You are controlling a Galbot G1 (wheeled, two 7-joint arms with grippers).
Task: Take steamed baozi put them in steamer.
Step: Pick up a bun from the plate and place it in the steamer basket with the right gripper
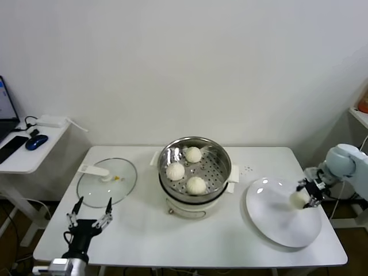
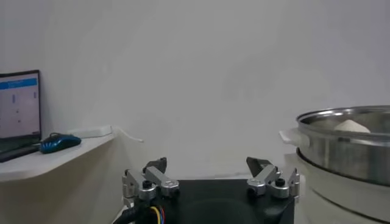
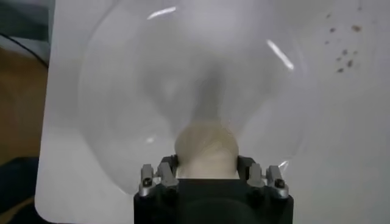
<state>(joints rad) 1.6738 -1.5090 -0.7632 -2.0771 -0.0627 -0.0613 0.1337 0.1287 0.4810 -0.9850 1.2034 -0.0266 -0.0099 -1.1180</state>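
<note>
Now the right end effector (image 1: 307,194) is clamped on the last bun (image 3: 206,150) at the white plate (image 1: 276,221). Three buns sit in the steamer (image 1: 221,158). Next: lift, carry across, release inside. Left end effector (image 1: 90,217) waits, fingers apart.
</note>
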